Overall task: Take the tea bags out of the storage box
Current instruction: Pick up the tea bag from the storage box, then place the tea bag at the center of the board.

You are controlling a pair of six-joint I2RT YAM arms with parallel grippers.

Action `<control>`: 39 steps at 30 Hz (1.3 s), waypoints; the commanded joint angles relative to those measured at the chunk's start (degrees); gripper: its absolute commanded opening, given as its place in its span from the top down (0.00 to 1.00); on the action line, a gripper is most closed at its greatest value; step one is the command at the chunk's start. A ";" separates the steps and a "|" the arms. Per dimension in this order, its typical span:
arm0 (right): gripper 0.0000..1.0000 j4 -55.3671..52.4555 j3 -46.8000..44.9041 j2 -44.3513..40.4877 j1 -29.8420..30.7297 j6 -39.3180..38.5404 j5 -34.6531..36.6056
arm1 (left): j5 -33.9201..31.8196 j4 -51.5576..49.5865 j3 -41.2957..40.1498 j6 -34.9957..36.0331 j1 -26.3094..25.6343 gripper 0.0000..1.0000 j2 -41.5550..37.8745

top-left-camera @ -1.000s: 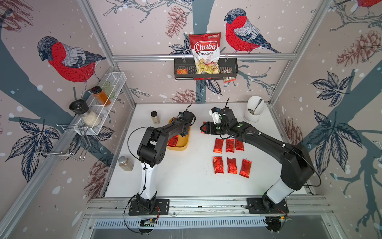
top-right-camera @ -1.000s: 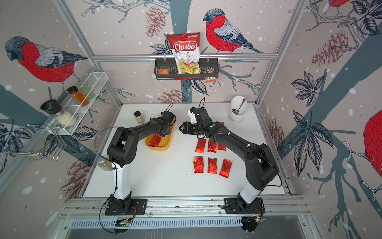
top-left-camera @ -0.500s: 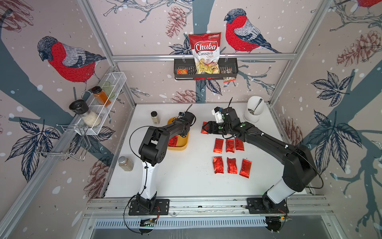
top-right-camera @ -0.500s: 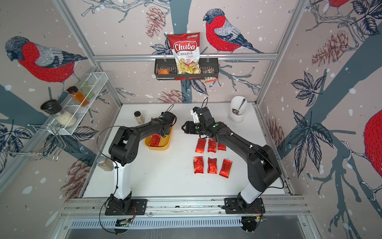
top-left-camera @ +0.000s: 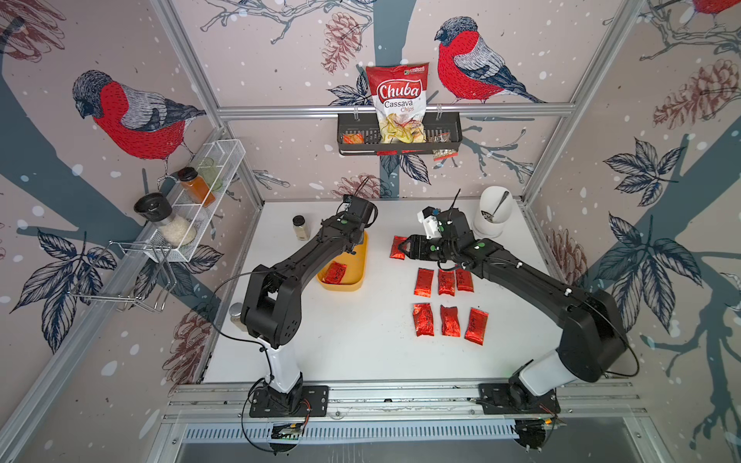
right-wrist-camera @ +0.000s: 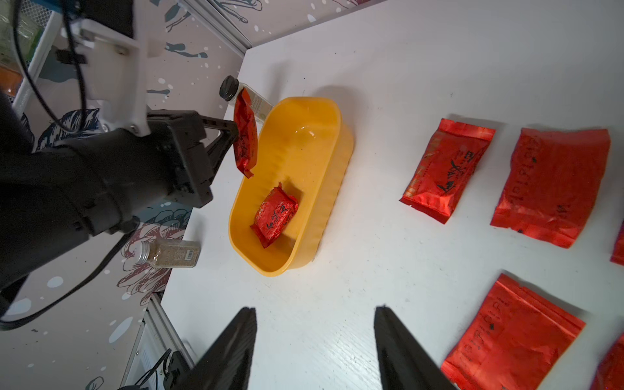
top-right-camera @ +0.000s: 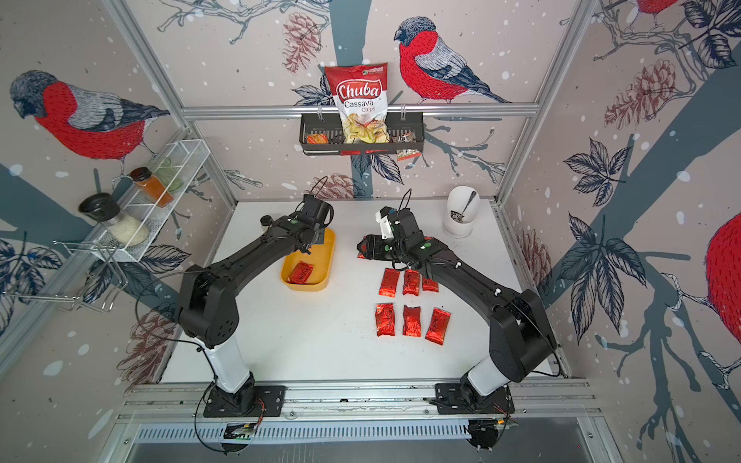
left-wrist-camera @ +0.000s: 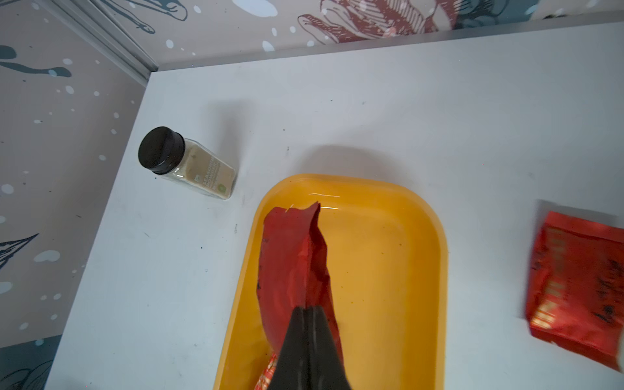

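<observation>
The yellow storage box (top-left-camera: 353, 276) (right-wrist-camera: 334, 162) stands left of the table's middle. My left gripper (left-wrist-camera: 308, 309) (right-wrist-camera: 233, 133) is shut on a red foil tea bag (left-wrist-camera: 293, 256) (right-wrist-camera: 244, 141), which hangs upright over the box's far end. Another tea bag (right-wrist-camera: 275, 214) (top-left-camera: 335, 272) lies flat inside the box. My right gripper (right-wrist-camera: 314, 310) is open and holds nothing, high over the bare table right of the box. A tea bag (top-left-camera: 398, 247) lies on the table by its fingers. Several tea bags (top-left-camera: 439, 282) (top-right-camera: 411, 320) lie in two rows further right.
A spice jar (top-left-camera: 300, 227) (left-wrist-camera: 189, 165) stands behind the box's left side. Another jar (right-wrist-camera: 169, 253) stands at the table's left edge. A white cup with a spoon (top-left-camera: 491, 216) is at the back right. A black basket (top-left-camera: 449, 136) and a white rack (top-left-camera: 192, 200) hang on the walls.
My left gripper's jaws have closed on a tea bag at the box's far end. My right arm has shifted slightly to the right, still open.
</observation>
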 commanded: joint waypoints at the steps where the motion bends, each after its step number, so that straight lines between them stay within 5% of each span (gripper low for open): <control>1: 0.39 0.31 -1.08 -1.91 -0.77 -0.33 0.06 | 10.39 -0.46 -1.57 -2.09 -0.32 1.00 -3.36; 7: 0.39 -0.45 -5.11 -7.25 -3.30 -0.75 0.27 | 17.77 1.21 -5.60 -5.98 -5.11 1.00 -6.14; 15: 0.38 -2.59 -10.00 -15.10 -6.79 -1.47 0.67 | 16.90 1.41 -5.46 -10.27 -14.64 1.00 0.34; 30: 0.37 -3.57 -14.87 -20.43 -9.31 -1.96 0.59 | 18.70 3.60 -3.13 -12.22 -19.58 1.00 10.58; 31: 0.37 -3.55 -14.95 -20.49 -9.36 -2.00 0.46 | 18.68 3.66 -2.94 -12.29 -19.58 0.99 10.81; 34: 0.37 -3.57 -15.12 -20.42 -9.44 -2.06 0.41 | 18.82 3.87 -2.44 -12.64 -19.58 0.72 10.63; 39: 0.37 -3.31 -15.07 -20.35 -9.59 -2.36 0.43 | 18.34 3.04 -0.65 -12.37 -19.58 0.61 7.47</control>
